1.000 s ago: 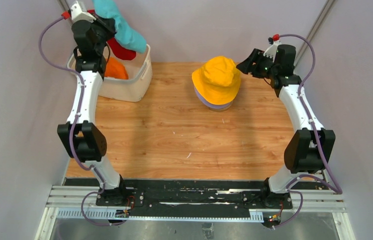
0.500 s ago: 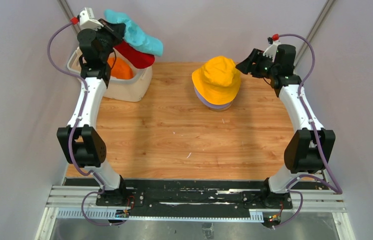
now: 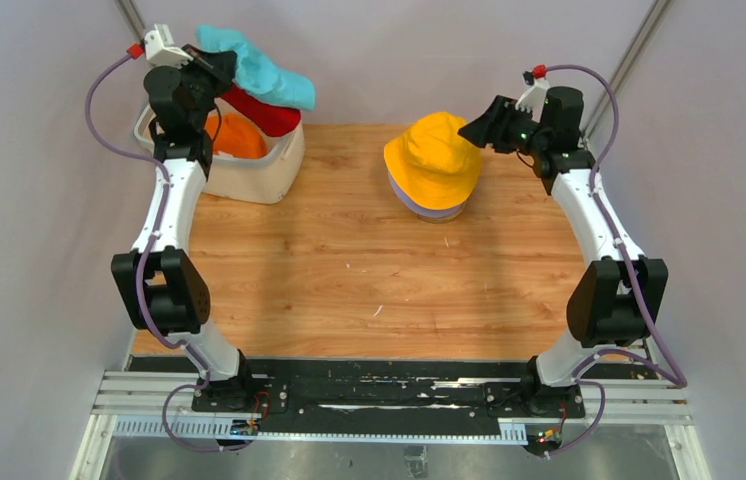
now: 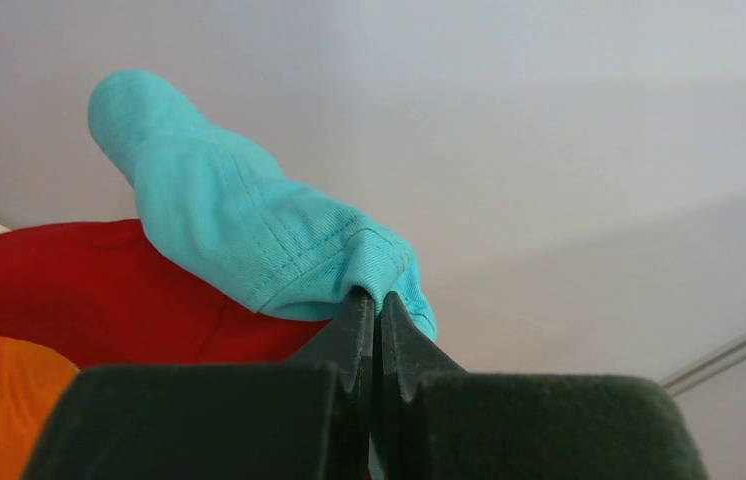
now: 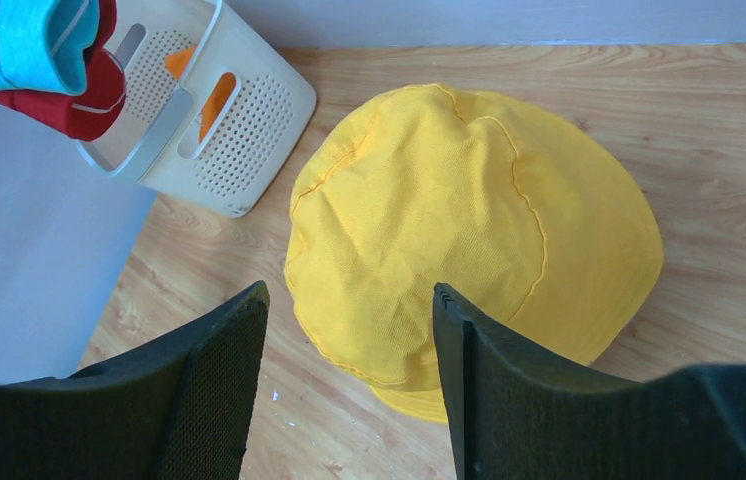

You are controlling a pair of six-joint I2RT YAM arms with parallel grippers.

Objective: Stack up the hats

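Note:
My left gripper [image 3: 211, 68] is shut on the brim of the teal hat [image 3: 259, 72], held high above the white basket [image 3: 267, 180]; in the left wrist view the teal hat [image 4: 239, 225] hangs from my closed gripper [image 4: 374, 300]. The red hat [image 3: 264, 112] hangs from the same gripper above the basket and the orange hat [image 3: 234, 138] lies inside. The yellow hat [image 3: 436, 155] sits on top of the lavender hat [image 3: 427, 211] at the table's far middle. My right gripper [image 3: 477, 128] is open and empty beside the yellow hat [image 5: 469, 220].
The basket stands at the far left corner against the wall, and it also shows in the right wrist view [image 5: 239, 130]. The wooden table [image 3: 369, 290] stretches toward the arm bases. Grey walls close in on the left, back and right.
My left gripper with the teal hat has swung down and rightward, then slightly back left, and the red hat has been carried along with it. My right gripper has shifted a little left toward the yellow hat.

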